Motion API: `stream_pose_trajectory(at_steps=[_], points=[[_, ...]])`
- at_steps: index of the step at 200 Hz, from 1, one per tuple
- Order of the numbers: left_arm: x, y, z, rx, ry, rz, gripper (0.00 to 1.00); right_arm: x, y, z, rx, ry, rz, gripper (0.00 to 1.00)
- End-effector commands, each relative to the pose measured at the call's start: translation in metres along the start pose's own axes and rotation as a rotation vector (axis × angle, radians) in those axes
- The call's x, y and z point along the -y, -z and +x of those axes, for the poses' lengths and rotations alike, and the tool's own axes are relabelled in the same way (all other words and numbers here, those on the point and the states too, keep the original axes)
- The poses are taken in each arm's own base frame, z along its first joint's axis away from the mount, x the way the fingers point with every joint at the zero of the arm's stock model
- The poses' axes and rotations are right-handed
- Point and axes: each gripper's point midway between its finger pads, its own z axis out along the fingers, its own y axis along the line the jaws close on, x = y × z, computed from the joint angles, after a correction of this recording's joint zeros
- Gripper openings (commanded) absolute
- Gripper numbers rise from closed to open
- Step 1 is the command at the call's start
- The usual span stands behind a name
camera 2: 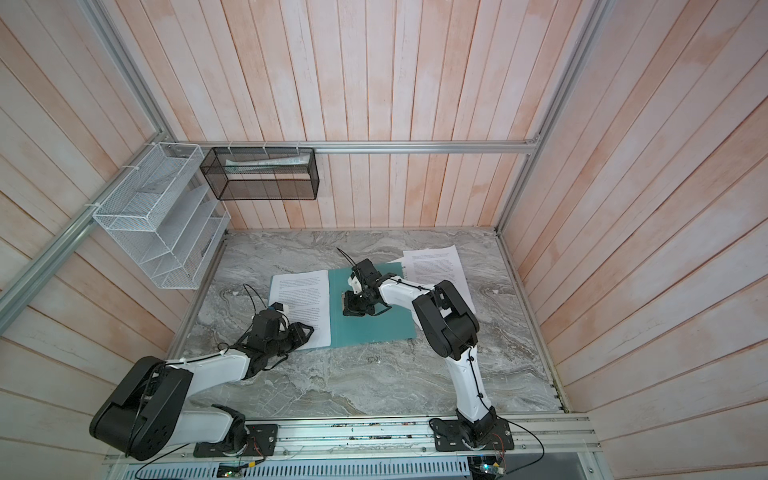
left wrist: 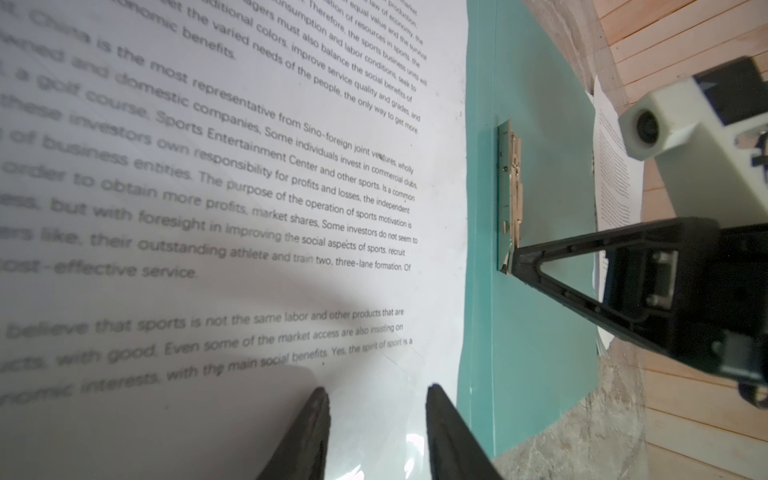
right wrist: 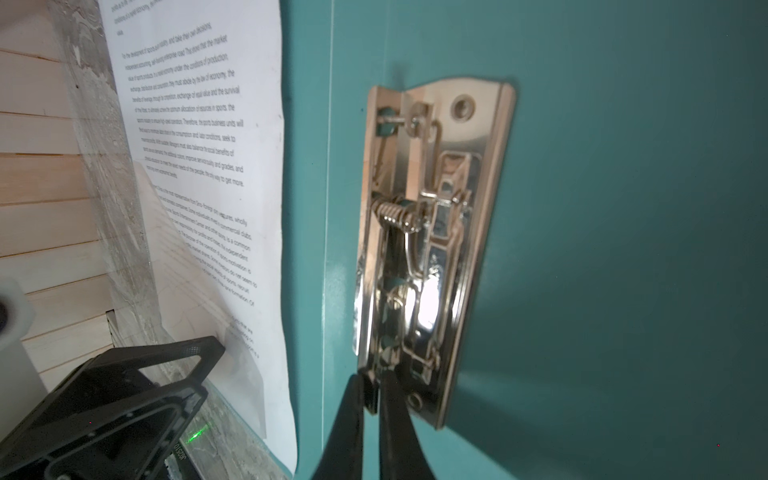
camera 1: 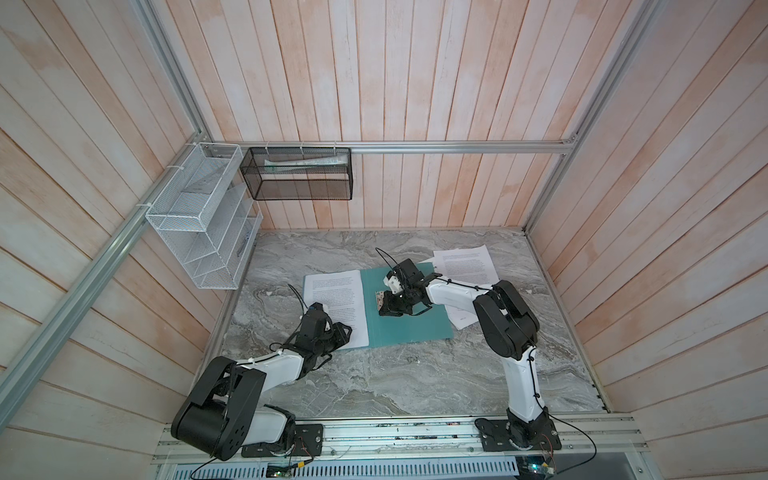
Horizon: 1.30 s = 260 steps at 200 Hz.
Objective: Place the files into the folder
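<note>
Rate progress as partial. Locate the folder (camera 1: pixel 409 330) opened flat near the middle of the tabletop (camera 1: pixel 415 382), inner faces up. Count one sheet (camera 1: pixel 336 299) already laid on the left flap, within its border but not under the clip (right wrist: pixel 419 249), which is fixed to the right flap. Find the remaining sheets (camera 1: pixel 465 264) on the tabletop at the far right, at the folder's right edge, and treat them as still to be moved. Read the right hand (right wrist: pixel 374 388) as pressed together, pinching the near end of the clip's lever. Read the left hand (left wrist: pixel 378 399) as spread, tips over the near end of the laid sheet, with contact not confirmable. Take the folder's spine, the clip and the laid sheet's long axis as parallel, all running roughly near to far. Take the print lines as running across, with the blank margin toward the near edge.
</note>
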Motion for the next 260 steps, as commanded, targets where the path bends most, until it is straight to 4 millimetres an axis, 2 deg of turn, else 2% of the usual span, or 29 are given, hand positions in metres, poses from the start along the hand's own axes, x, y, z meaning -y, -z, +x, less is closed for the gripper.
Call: stream_pose_trajectory(at_steps=[1, 33, 43, 60, 96, 116, 134, 156, 185, 206, 215, 249, 260], points=[[-0.046, 0.001, 0.037, -0.122, 0.04, -0.166, 0.42, 0.015, -0.014, 0.017, -0.054, -0.025, 0.028, 0.08], [-0.047, 0.0, 0.037, -0.123, 0.041, -0.174, 0.41, 0.025, -0.016, 0.02, -0.058, -0.03, 0.073, 0.04], [-0.049, -0.001, 0.038, -0.129, 0.043, -0.186, 0.41, 0.032, -0.017, 0.024, -0.067, -0.037, 0.101, 0.0], [-0.052, -0.004, 0.039, -0.146, 0.047, -0.208, 0.41, 0.044, -0.017, 0.028, -0.072, -0.042, 0.151, 0.0], [-0.058, -0.007, 0.04, -0.161, 0.051, -0.246, 0.39, 0.078, -0.016, 0.04, -0.098, -0.059, 0.295, 0.0], [-0.062, -0.006, 0.038, -0.152, 0.06, -0.269, 0.38, 0.108, -0.012, 0.048, -0.109, -0.059, 0.427, 0.0], [-0.064, -0.007, 0.038, -0.155, 0.063, -0.288, 0.38, 0.132, -0.01, 0.064, -0.147, -0.062, 0.506, 0.0], [-0.066, -0.008, 0.039, -0.166, 0.066, -0.297, 0.38, 0.151, -0.011, 0.078, -0.188, -0.068, 0.561, 0.0], [-0.065, -0.006, 0.038, -0.155, 0.074, -0.296, 0.38, 0.166, 0.002, 0.077, -0.163, -0.027, 0.662, 0.0], [-0.067, -0.008, 0.042, -0.17, 0.085, -0.301, 0.38, 0.17, 0.005, 0.073, -0.179, 0.046, 0.741, 0.0], [-0.07, -0.009, 0.044, -0.174, 0.091, -0.307, 0.37, 0.163, 0.008, 0.066, -0.176, 0.087, 0.758, 0.0], [-0.079, -0.012, 0.054, -0.195, 0.113, -0.32, 0.37, 0.099, 0.021, 0.024, -0.037, 0.121, 0.523, 0.0], [-0.082, -0.012, 0.056, -0.2, 0.118, -0.325, 0.37, 0.078, 0.019, 0.017, -0.032, 0.135, 0.431, 0.0]])
